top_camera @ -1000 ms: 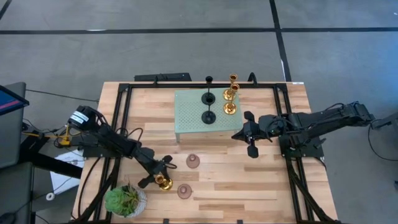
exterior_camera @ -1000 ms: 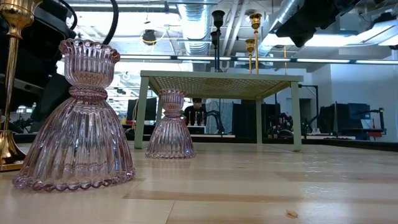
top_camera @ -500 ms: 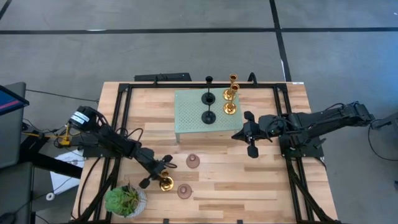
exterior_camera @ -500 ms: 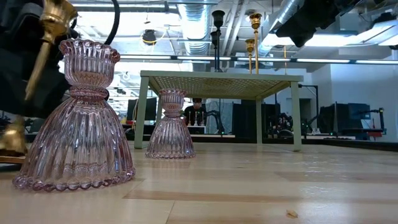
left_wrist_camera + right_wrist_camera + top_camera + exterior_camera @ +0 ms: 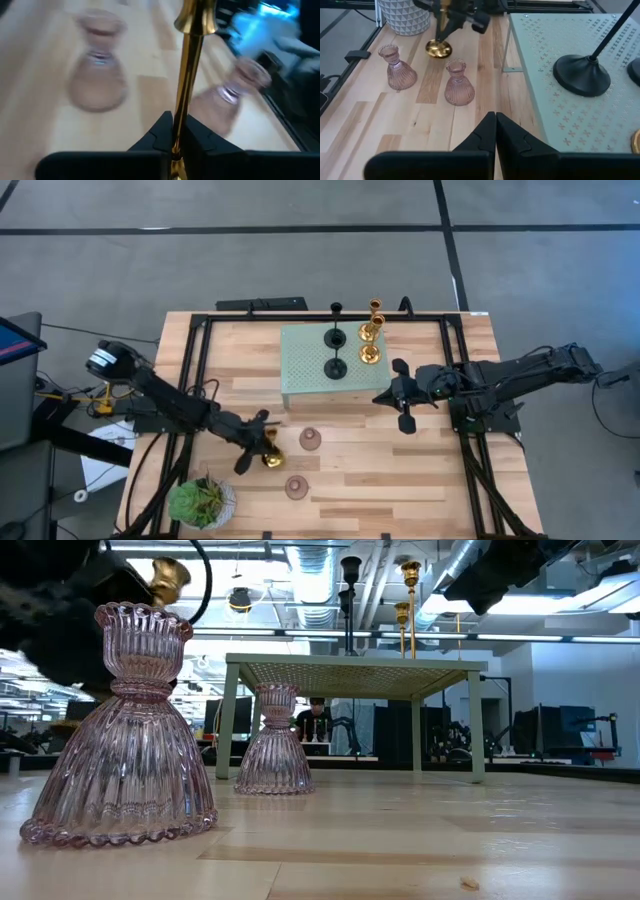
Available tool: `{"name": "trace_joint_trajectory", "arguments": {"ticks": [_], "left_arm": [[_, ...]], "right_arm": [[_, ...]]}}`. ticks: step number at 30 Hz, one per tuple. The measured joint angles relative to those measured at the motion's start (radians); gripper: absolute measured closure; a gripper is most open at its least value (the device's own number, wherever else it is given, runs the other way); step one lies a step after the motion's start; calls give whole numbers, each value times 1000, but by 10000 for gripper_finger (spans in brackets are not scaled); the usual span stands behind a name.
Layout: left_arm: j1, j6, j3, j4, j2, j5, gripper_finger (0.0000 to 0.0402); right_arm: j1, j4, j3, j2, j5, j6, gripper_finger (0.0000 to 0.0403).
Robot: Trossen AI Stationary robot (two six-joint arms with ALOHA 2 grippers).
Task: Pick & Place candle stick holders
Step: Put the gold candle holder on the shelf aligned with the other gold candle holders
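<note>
- Because it is bound for the pale green perforated platform (image 5: pixel 330 367), 1 gold candle stick holder (image 5: pixel 268 457) is clenched by the left gripper (image 5: pixel 256 442), lifted near 2 pink holders (image 5: pixel 310 439).
- The right gripper (image 5: pixel 392 394) is kept closed, empty, beside the platform.

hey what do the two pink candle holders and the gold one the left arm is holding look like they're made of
The pink candle holders look like ribbed pressed glass: translucent, with the room showing through. The gold candle holder, clamped in the left gripper, looks like polished brass or gold-plated metal, given its bright mirror-like highlights; which one can't be told.
</note>
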Motion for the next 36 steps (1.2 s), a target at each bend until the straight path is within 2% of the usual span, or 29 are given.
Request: {"name": "trace_joint_trajectory", "arguments": {"ticks": [2,7,9,13,16,22,30,36], "left_arm": [[0,-11,0,-30,-48,-45,387],[0,2,32,-83,-174,-84,387],[0,3,79,-180,-217,-107,387],[0,4,230,-480,-239,-187,387],[0,13,355,-605,-203,-242,387],[0,208,523,-622,-111,-242,387],[111,242,602,-586,27,-257,387],[230,285,711,-462,198,-130,387]], "right_arm": [[0,7,0,0,0,-18,403],[0,5,0,0,0,-41,403],[0,1,0,0,-1,-53,403],[0,-14,0,0,0,-72,403],[1,-20,0,0,0,-84,403],[7,8,-86,-62,38,-95,403],[28,55,-232,-332,27,-123,403],[27,64,-274,-496,-57,-118,403]]}}
